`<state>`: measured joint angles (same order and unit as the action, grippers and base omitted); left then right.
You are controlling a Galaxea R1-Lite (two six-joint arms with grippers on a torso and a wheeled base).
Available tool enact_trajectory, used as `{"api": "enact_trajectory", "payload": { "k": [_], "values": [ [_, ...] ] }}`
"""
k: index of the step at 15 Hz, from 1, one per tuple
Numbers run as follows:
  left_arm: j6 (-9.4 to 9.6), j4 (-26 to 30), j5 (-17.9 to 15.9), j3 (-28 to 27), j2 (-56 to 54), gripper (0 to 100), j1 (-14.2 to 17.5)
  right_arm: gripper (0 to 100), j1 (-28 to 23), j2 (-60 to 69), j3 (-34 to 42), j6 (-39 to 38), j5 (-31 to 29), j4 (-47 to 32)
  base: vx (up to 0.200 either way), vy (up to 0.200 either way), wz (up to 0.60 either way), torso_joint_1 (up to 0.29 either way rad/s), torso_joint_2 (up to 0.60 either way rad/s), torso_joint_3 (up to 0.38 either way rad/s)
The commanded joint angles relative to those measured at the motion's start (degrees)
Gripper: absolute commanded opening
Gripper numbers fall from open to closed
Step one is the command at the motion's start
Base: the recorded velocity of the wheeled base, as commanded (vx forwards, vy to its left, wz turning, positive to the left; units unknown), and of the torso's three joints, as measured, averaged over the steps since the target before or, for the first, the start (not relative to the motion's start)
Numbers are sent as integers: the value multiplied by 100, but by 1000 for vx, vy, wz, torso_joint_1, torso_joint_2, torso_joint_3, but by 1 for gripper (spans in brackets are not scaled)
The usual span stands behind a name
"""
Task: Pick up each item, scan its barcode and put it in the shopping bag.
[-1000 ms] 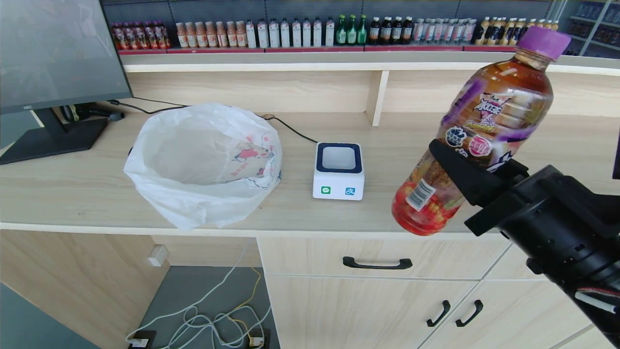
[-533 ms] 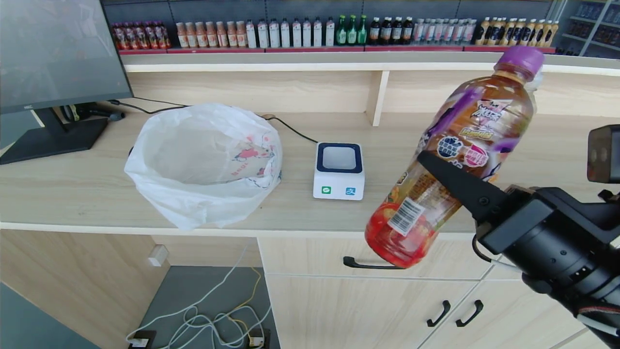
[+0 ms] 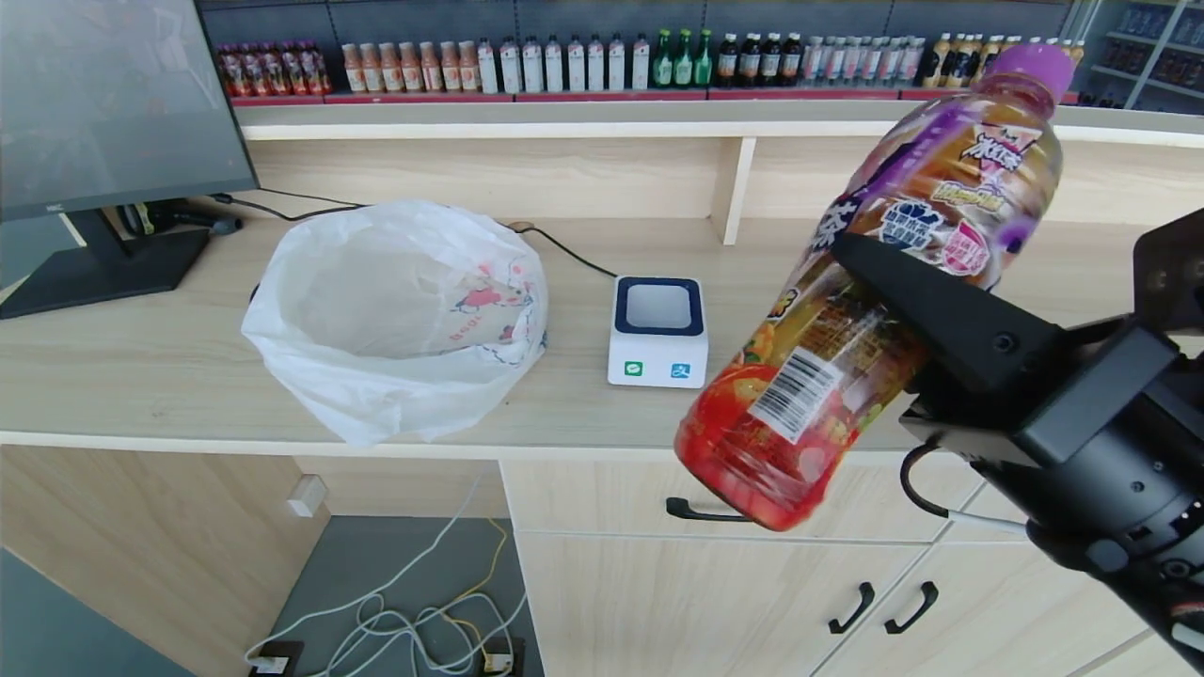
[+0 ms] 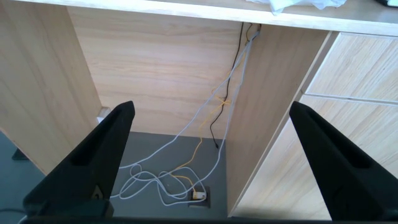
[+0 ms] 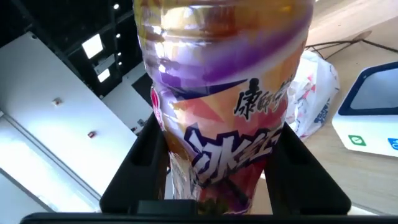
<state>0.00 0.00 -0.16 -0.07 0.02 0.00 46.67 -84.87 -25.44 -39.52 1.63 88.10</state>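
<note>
Head view: the right gripper (image 3: 884,320) is clamped around the middle of the bottle (image 3: 847,367). The bottle hangs tilted in the air, purple cap up and away, red base low and toward the camera, barcode facing the camera. It is in front of the counter (image 3: 141,376) edge, just right of the scanner (image 3: 657,331) and apart from it. The open bag (image 3: 400,315) sits on the counter left of the scanner, beside it. A monitor (image 3: 103,94) stands at the far left.

Left wrist view: the left gripper (image 4: 211,112) hangs low below the counter, jaws wide apart and holding nothing, over the cables (image 4: 180,180) on the floor.

Right wrist view: the bottle (image 5: 230,93) sits squarely between the two fingers (image 5: 143,162), touching both. Beyond it are the bag (image 5: 314,93) and the scanner (image 5: 373,118).
</note>
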Motion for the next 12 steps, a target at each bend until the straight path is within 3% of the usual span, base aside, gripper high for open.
{"api": "enact_trajectory", "payload": {
  "k": [1, 3, 6, 12],
  "values": [
    [0, 0, -2, 7, -2, 100, 0, 0, 282, 23, -295, -56, -49, -56, 0, 0, 0, 0, 0, 0],
    [0, 0, -2, -1, -2, 100, 0, 0, 361, -82, -479, -214, -225, -56, 0, 0, 0, 0, 0, 0],
    [0, 0, -2, -1, -2, 100, 0, 0, 1064, -73, -567, -521, -752, -21, 0, 0, 0, 0, 0, 0],
    [0, 0, -2, 7, -2, 100, 0, 0, 1099, -30, -497, -785, -761, -12, 0, 0, 0, 0, 0, 0]
  ]
}}
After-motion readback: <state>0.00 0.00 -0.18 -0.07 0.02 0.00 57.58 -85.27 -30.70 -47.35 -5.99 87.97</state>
